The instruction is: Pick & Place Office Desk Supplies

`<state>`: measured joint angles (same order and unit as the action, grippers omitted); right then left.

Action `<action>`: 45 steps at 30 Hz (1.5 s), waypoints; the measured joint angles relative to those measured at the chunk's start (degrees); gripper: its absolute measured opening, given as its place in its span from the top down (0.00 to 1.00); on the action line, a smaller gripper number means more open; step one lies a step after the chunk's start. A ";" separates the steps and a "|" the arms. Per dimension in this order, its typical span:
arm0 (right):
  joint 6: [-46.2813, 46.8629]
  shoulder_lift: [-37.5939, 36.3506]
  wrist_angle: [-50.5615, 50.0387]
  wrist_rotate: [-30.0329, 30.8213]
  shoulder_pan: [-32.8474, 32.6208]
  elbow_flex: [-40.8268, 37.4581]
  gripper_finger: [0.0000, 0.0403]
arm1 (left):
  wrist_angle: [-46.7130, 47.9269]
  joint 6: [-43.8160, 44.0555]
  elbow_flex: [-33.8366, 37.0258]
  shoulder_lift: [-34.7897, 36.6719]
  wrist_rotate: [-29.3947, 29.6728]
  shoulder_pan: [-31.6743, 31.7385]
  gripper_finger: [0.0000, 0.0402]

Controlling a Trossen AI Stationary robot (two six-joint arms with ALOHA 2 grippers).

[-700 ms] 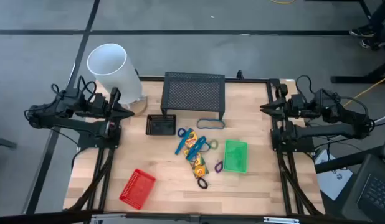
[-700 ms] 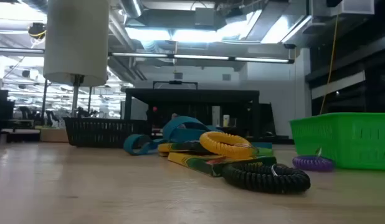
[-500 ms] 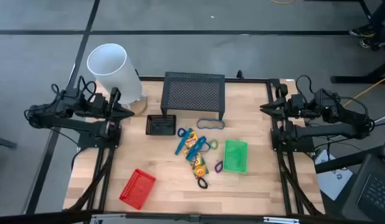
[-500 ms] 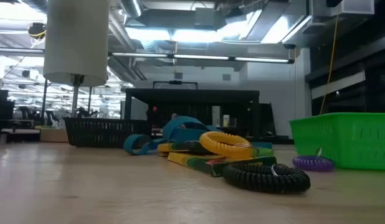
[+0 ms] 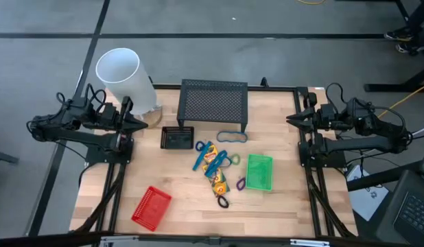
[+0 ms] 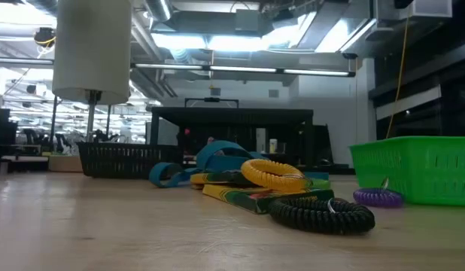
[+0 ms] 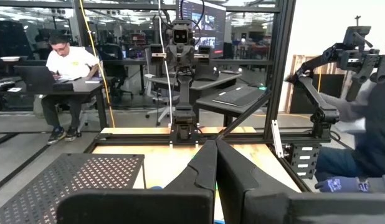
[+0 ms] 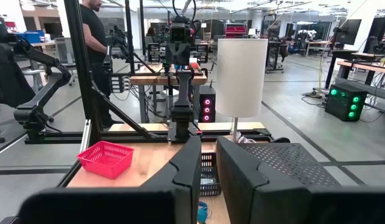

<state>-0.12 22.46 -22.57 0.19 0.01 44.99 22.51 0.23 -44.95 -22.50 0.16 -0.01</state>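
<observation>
Here both arms wait at the sides of the wooden table (image 5: 178,199), raised and apart from all the supplies. The left gripper (image 5: 142,122) is at the left edge, near the big white cylinder (image 5: 123,79), and in the left wrist view its fingers (image 7: 205,168) stand with almost no gap between them, holding nothing. The right gripper (image 5: 291,120) is at the right edge; in the right wrist view its fingers (image 8: 187,163) are a little apart, a narrow opening, also empty.

The supplies lie in the middle of the table. The black basket (image 5: 177,138) stands just in front of the wide black mesh stand (image 5: 214,103). Beside it, toward the right, the blue-handled scissors (image 5: 200,157) lie against the yellow-and-green crayon boxes (image 5: 216,170), which make a small heap. The orange loop (image 6: 272,174) rests on top of this heap in the low view. The green basket (image 5: 259,171) is just right of the heap, and the purple loop (image 5: 241,184) lies close to its left side. A black coiled loop (image 6: 320,212) lies at the near end of the heap. The red basket (image 5: 151,207) stands tilted, well apart from the others, near the front left part of the table
</observation>
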 joint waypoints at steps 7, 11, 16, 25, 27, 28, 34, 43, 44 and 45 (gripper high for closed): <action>0.00 0.01 0.00 0.00 0.00 -0.01 0.86 | 0.01 0.00 0.00 -0.01 0.00 -0.02 0.99; 0.02 0.02 0.00 0.00 0.00 0.00 0.86 | 0.02 0.00 0.00 0.00 0.00 -0.02 0.99; 0.01 0.01 -0.01 0.00 0.00 -0.01 0.86 | 0.02 0.00 0.00 0.01 0.00 -0.01 0.99; -0.12 0.02 0.24 0.00 0.00 -0.02 0.86 | 0.02 0.00 0.00 -0.01 0.00 0.00 0.99; -0.32 0.02 0.88 0.00 0.00 -0.01 0.86 | 0.02 0.00 0.00 0.00 0.00 0.00 0.99; -0.49 0.02 1.17 0.00 0.00 -0.01 0.86 | 0.00 0.00 0.00 0.01 0.00 0.00 0.99; -0.35 0.24 2.54 3.32 0.00 0.00 0.86 | 0.02 0.00 0.00 0.01 0.00 -0.01 0.99; -0.07 1.98 2.91 3.55 0.00 -0.02 0.86 | 0.02 0.00 -0.02 0.00 0.00 -0.02 0.99; -0.07 2.35 2.96 3.45 0.00 -0.02 0.86 | 0.02 0.00 0.00 0.02 0.00 -0.02 0.99; -0.07 2.79 3.15 3.43 0.00 -0.02 0.86 | 0.02 0.00 0.00 0.00 0.00 0.00 0.99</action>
<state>-0.19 25.25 -19.42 3.61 0.01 44.97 22.52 0.23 -44.95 -22.50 0.16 -0.01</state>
